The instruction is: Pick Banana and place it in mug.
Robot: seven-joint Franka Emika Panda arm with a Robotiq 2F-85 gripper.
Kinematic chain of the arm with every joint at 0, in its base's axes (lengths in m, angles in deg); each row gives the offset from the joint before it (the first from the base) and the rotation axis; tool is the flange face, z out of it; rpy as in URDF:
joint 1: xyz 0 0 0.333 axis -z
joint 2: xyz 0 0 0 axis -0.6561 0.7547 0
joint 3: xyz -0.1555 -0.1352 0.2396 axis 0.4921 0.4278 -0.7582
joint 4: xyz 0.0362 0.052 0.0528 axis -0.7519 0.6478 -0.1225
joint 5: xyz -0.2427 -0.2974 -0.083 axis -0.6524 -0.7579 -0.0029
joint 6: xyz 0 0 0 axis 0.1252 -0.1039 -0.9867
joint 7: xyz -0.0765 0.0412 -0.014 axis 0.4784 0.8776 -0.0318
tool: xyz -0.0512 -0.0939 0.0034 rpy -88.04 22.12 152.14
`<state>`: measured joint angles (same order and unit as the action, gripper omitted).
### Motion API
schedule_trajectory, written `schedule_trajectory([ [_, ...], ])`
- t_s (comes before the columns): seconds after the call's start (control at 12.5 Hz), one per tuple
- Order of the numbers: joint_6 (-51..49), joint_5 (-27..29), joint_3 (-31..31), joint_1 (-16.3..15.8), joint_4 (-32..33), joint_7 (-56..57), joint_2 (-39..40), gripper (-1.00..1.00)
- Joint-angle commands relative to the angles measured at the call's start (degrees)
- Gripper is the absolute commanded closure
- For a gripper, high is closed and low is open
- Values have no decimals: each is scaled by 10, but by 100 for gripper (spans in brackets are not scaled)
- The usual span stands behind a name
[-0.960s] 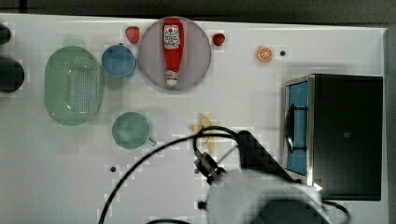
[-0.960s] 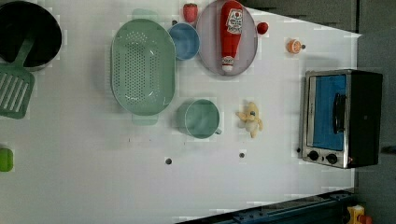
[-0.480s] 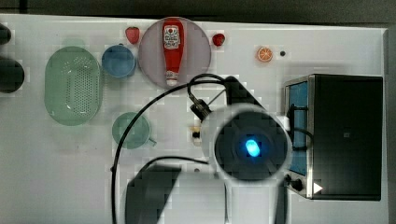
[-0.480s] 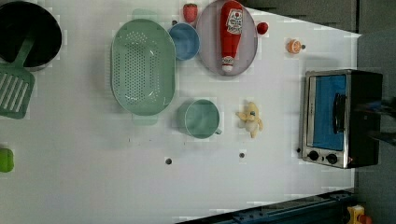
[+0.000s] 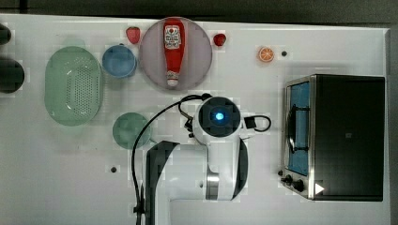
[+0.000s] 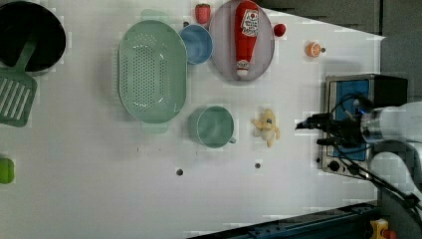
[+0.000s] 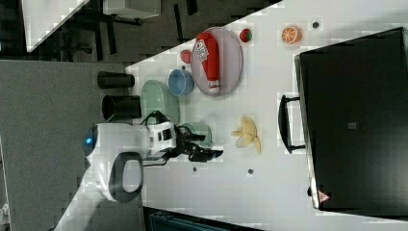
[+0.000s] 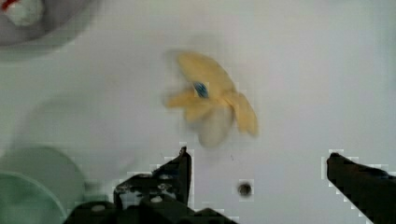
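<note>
Table [image 6: 99,199] white, with banana [image 6: 266,126] beside mug [image 6: 214,127].

My arm reaching out over the desk
My gripper [image 8: 257,172] hangs above the desk's middle, fingers [image 8: 180,170] spread wide, holding nothing

We count two red strawberries [image 6: 202,12], perhaps; one pale-yellow peeled banana [image 6: 266,126], one teal-green mug [image 6: 214,126], one blue cup [image 6: 197,44], one red ketchup bottle [image 6: 246,35].
</note>
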<state>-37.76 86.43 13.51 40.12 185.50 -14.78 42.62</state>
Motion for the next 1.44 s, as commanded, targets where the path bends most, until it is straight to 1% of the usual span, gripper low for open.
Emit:
schedule_trajectory([
  [0.08, 101, 5, 8, 8, 15, 109, 35, -100],
  [0.48, 187, 9, -8, 7, 21, 109, 147, -100],
  [0.64, 231, 9, -12, 7, 22, 109, 179, -100],
  [0.88, 241, 9, -12, 8, 23, 107, 202, -100],
  [0.96, 251, 9, -12, 8, 22, 107, 205, -74],
  [1.04, 270, 9, -13, 8, 22, 107, 205, -32],
  [1.28, 276, 9, -13, 8, 27, 107, 204, 30],
  [1.36, 276, 9, -13, 9, 27, 107, 193, 37],
  [1.44, 274, 9, -13, 9, 27, 107, 179, 37],
])
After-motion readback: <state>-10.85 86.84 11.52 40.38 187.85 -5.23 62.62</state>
